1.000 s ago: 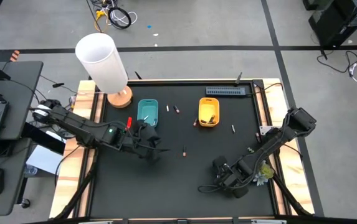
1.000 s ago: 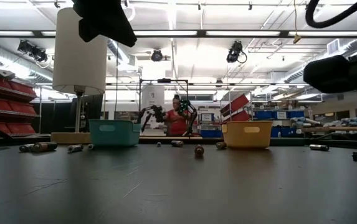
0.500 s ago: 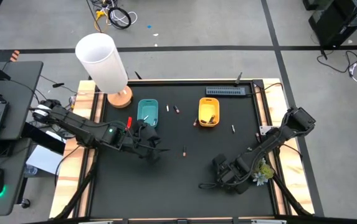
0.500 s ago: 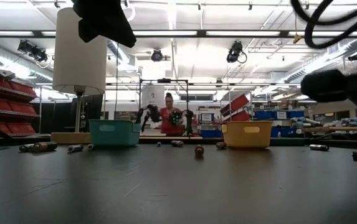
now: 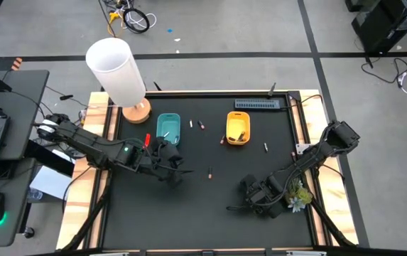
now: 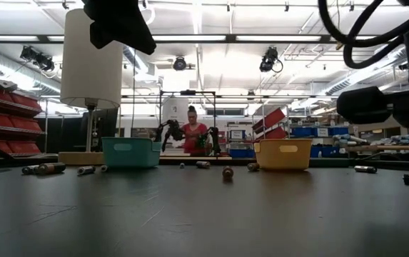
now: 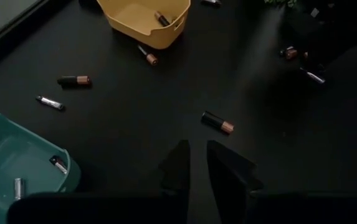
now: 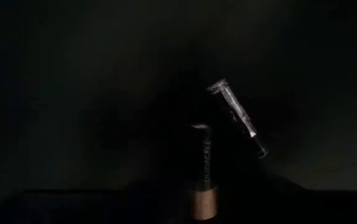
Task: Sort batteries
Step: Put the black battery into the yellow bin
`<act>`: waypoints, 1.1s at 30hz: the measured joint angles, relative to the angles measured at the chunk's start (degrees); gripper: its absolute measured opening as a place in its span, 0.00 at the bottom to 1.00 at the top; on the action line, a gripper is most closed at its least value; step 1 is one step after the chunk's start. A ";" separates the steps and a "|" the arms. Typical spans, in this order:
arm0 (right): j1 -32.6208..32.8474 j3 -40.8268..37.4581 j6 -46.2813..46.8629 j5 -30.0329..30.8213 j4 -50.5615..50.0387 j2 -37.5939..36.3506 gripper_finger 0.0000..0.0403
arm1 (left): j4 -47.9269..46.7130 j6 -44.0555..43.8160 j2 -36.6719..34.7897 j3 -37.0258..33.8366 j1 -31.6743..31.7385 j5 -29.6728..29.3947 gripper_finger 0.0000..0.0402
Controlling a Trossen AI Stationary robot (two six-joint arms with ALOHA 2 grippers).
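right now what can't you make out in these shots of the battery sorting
- Right gripper: in the high view its arm hides its fingers; the right wrist view is too dark to show whether the dark battery and the silver battery are gripped.
- Yellow tray and teal tray: in the low view the walls hide their contents.
- Left gripper: nothing between the fingers, which stand close.

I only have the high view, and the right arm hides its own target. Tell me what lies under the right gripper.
Observer: A dark, copper-ended battery lies just ahead of the right gripper, a thin silver battery close by.
Operator: Check the teal tray.
Observer: It holds two silver batteries.
Operator: Now the yellow tray.
Observer: A dark battery with a copper end lies inside.
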 joint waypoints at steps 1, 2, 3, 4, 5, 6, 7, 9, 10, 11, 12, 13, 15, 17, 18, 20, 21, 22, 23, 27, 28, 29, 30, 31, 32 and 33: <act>-0.30 0.00 -0.18 -0.54 0.02 0.02 0.17 | 0.00 -0.32 0.00 0.00 0.00 0.32 0.17; -0.57 0.00 -0.20 -0.92 0.06 0.00 0.14 | 0.00 -0.82 0.00 0.00 0.00 0.65 0.17; -0.82 0.00 -0.22 -1.15 0.12 0.00 0.11 | 0.00 -1.15 0.00 0.00 0.01 0.84 0.17; -1.10 0.00 -0.22 -1.22 0.29 0.00 0.11 | 0.00 -1.37 0.00 0.00 0.00 1.00 0.17; -1.37 0.00 -0.22 -1.37 0.50 0.00 0.11 | 0.00 -1.70 0.00 0.00 0.00 1.16 0.17; -1.62 0.00 -0.22 -1.40 0.77 0.02 0.11 | 0.00 -2.12 0.00 0.00 0.00 1.27 0.17; -1.88 0.00 -0.22 -1.40 1.01 0.04 0.11 | -0.04 -2.32 0.00 0.00 0.00 1.37 0.17; -2.47 0.00 -0.22 -1.41 1.46 0.07 0.11 | -0.26 -2.38 0.00 0.00 0.02 1.65 0.17; -2.79 0.00 -0.22 -1.42 1.67 0.10 0.11 | -0.34 -2.38 0.00 0.00 0.00 1.76 0.17; -3.12 0.00 -0.22 -1.45 1.79 0.10 0.11 | -0.42 -2.38 0.00 0.00 0.00 1.83 0.17; -3.43 0.00 -0.19 -1.47 1.85 0.00 0.11 | -0.50 -2.38 0.00 0.00 0.02 2.11 0.17; -3.71 0.00 -0.13 -1.44 1.95 -0.14 0.11 | -0.52 -2.36 0.00 0.00 0.02 2.22 0.17; -4.29 -0.03 0.12 -0.02 2.17 -0.71 0.11 | -0.68 -2.35 0.00 0.01 0.02 2.22 0.17; -4.97 -0.04 0.26 2.24 1.85 -1.55 0.11 | -1.43 -2.37 0.00 0.02 0.02 2.22 0.17; -5.31 -0.07 0.28 3.11 1.62 -2.03 0.11 | -1.88 -2.35 0.00 0.02 0.02 2.22 0.17; -6.05 0.39 0.20 3.39 0.81 -2.99 0.11 | -2.37 -2.35 0.00 0.02 0.02 2.22 0.17; -6.49 0.72 0.19 3.55 0.56 -3.37 0.11 | -2.57 -2.35 0.00 0.02 0.02 2.22 0.17; -7.23 1.11 0.12 3.63 0.25 -3.70 0.12 | -2.80 -2.35 0.00 0.02 0.02 2.22 0.17; -8.11 1.46 -0.03 4.02 0.07 -4.07 0.12 | -2.97 -2.35 0.00 0.02 0.02 2.22 0.17; -12.16 2.80 0.22 6.00 -0.30 -5.18 0.12 | -3.79 -2.36 0.00 0.04 0.13 2.20 0.17; -13.26 3.18 0.29 6.42 -0.46 -5.53 0.12 | -4.23 -2.43 0.00 0.04 0.13 2.20 0.17; -14.46 3.60 0.29 6.93 -0.41 -5.96 0.12 | -4.78 -2.51 0.00 0.04 0.13 2.20 0.17; -15.77 4.04 0.30 7.82 -0.30 -6.39 0.12 | -5.20 -2.51 0.00 0.04 0.13 2.20 0.17; -17.16 4.46 0.31 9.15 -0.28 -6.74 0.12 | -5.57 -2.53 0.00 0.04 0.13 2.20 0.17; -18.65 4.79 0.35 10.24 -0.31 -7.03 0.12 | -5.84 -2.53 0.00 0.04 0.13 2.20 0.17; -20.43 5.09 0.39 11.10 -0.35 -7.21 0.12 | -6.19 -2.53 0.00 0.04 0.13 2.20 0.17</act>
